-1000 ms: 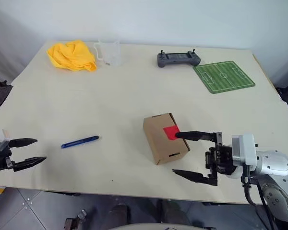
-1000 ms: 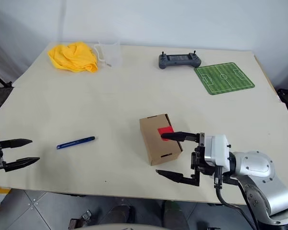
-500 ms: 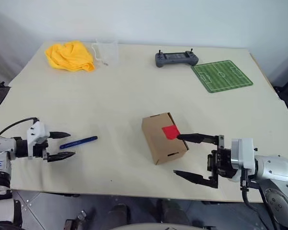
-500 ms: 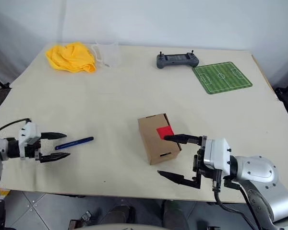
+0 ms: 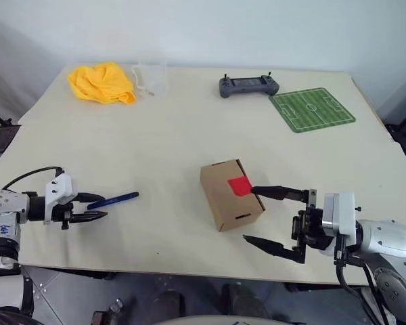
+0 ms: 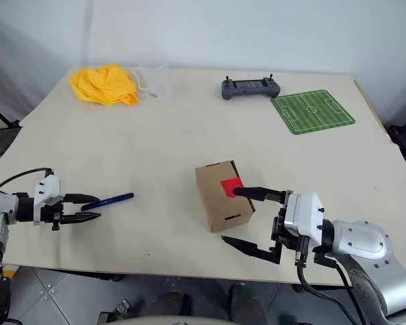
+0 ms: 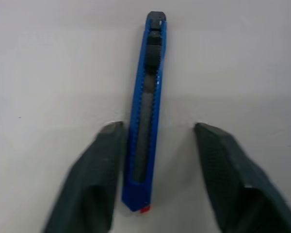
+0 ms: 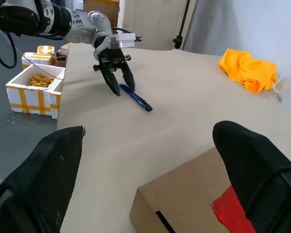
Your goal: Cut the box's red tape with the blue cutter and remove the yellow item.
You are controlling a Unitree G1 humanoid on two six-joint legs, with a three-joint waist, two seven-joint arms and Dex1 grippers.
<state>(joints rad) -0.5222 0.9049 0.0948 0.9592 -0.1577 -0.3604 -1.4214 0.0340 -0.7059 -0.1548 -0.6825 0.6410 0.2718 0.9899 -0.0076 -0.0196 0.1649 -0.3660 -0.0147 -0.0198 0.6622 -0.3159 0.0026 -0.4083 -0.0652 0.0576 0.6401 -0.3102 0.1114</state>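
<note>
The brown box [image 5: 223,196] stands near the table's front edge, with the red tape [image 5: 240,185] on its top right corner. The blue cutter [image 5: 113,200] lies flat to the left of it. My left gripper [image 5: 100,206] is open and low over the table. Its fingers [image 7: 106,145] straddle the cutter's [image 7: 146,107] near end, one close against it and the other apart. My right gripper [image 5: 250,214] stands wide open at the box's right side, its upper finger beside the tape. The yellow item is in view.
A crumpled yellow cloth [image 5: 101,82] and a clear plastic cup [image 5: 152,76] sit at the back left. A grey controller [image 5: 249,85] and a green football-pitch mat [image 5: 312,108] lie at the back right. A white foam crate [image 8: 34,85] stands off the table's left side.
My left gripper came in from the table's left edge to the cutter's near end, and its fingers narrowed around it. The right gripper and the box kept still.
</note>
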